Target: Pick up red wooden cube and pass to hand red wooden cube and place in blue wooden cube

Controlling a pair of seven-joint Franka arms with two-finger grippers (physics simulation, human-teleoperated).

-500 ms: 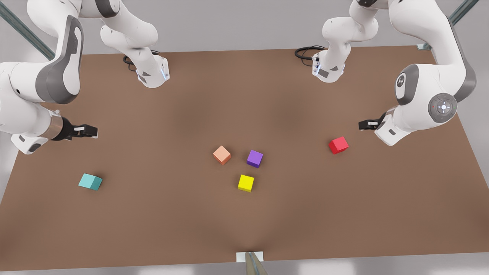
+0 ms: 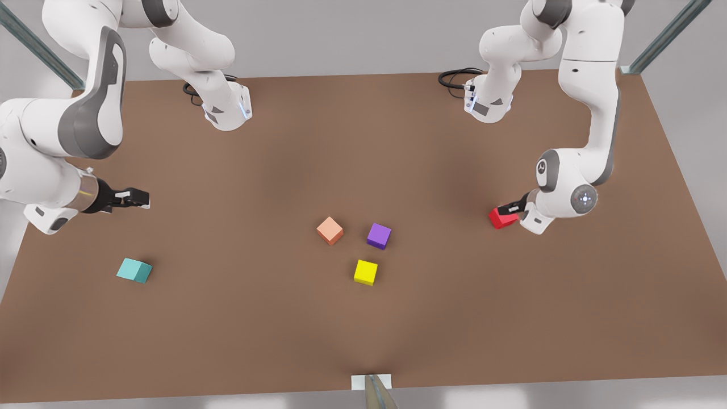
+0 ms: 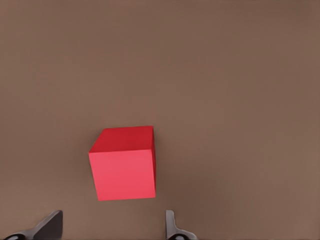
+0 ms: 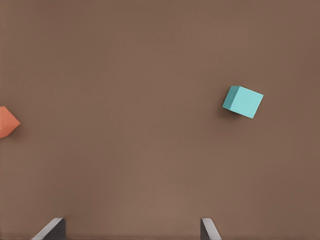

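The red wooden cube [image 2: 502,217] sits flat on the brown table [image 2: 363,329], well off to the front view's right of the central cluster of cubes, and in half a second the left gripper [image 2: 509,208] has dropped from a spot above and beside it to a place right at the cube, its dark fingertip now touching or overlapping the cube's upper edge in the front view. In the left wrist view the red wooden cube [image 3: 123,164] lies just ahead of the spread fingers [image 3: 47,227], which stand wider than the cube and have not closed on it, so I judge the grasp is about to begin, not yet made. The cube looks bright red, plain and matte, with sharp edges, turned slightly askew to the fingers. From the cube outward toward the front view's left come the purple cube [image 2: 379,235], the yellow cube [image 2: 366,272] and the salmon-orange cube [image 2: 330,230], then far beyond them the blue wooden cube [image 2: 134,270]. The right gripper [image 2: 133,197] waits above the table near the blue wooden cube, fingers parted and empty, having edged only slightly
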